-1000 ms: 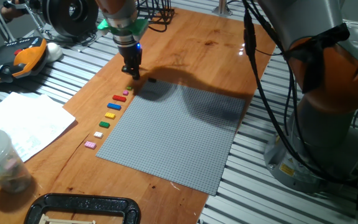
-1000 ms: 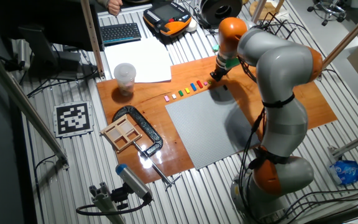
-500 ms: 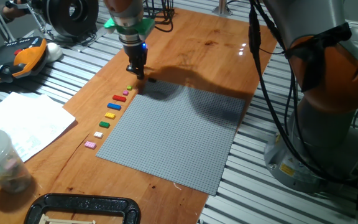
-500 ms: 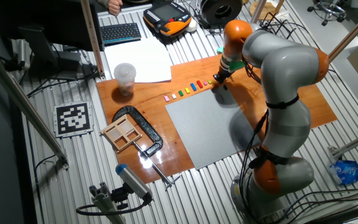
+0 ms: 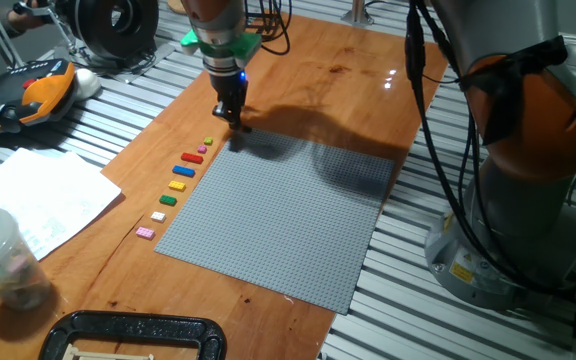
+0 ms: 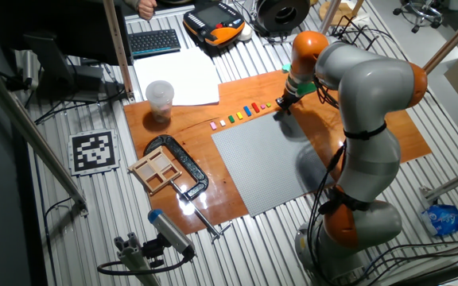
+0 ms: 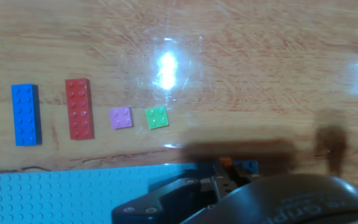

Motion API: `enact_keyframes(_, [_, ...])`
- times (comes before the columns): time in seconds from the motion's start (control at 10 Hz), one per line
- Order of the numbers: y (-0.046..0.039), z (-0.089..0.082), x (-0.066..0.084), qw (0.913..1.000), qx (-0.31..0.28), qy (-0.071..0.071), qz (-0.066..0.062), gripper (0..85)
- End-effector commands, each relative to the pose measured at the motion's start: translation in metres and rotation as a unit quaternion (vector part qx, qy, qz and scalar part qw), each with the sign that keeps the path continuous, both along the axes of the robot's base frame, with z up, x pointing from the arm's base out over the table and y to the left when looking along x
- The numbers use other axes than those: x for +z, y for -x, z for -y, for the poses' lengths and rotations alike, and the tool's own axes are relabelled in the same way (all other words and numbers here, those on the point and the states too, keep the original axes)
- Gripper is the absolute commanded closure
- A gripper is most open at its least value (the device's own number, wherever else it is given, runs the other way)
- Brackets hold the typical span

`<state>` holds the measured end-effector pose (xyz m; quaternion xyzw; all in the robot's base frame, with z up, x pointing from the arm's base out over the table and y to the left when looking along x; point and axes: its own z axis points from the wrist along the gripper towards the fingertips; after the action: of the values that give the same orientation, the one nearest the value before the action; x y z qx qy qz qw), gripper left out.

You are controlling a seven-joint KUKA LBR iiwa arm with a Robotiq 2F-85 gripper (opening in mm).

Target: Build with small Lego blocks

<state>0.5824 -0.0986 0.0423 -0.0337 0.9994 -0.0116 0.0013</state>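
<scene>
A row of small bricks [image 5: 177, 185] lies on the wooden tabletop [image 5: 308, 70] along the left edge of the grey baseplate [image 5: 278, 215], running from a pink brick [image 5: 145, 233] nearest the camera up to a green square [image 7: 157, 117]. In the hand view, a blue brick [image 7: 25, 114], a red brick [image 7: 79, 117] and a pink square [image 7: 120, 117] sit left of that green one. The hand [image 5: 236, 118] hangs low over the baseplate's far corner; its fingers are nearly together.
</scene>
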Motion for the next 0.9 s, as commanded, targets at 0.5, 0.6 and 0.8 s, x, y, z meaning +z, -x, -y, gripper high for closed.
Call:
enact_keyframes(0.5, [0.0063, 0.0013, -0.0041, 1.0000, -0.003, 0.004, -0.001, 85.0])
enact_keyframes(0.6, [0.0063, 0.0014, -0.0042, 1.0000, -0.003, 0.003, -0.001, 85.0])
enact_keyframes(0.8, [0.0062, 0.0012, -0.0042, 1.0000, -0.006, 0.004, -0.001, 85.0])
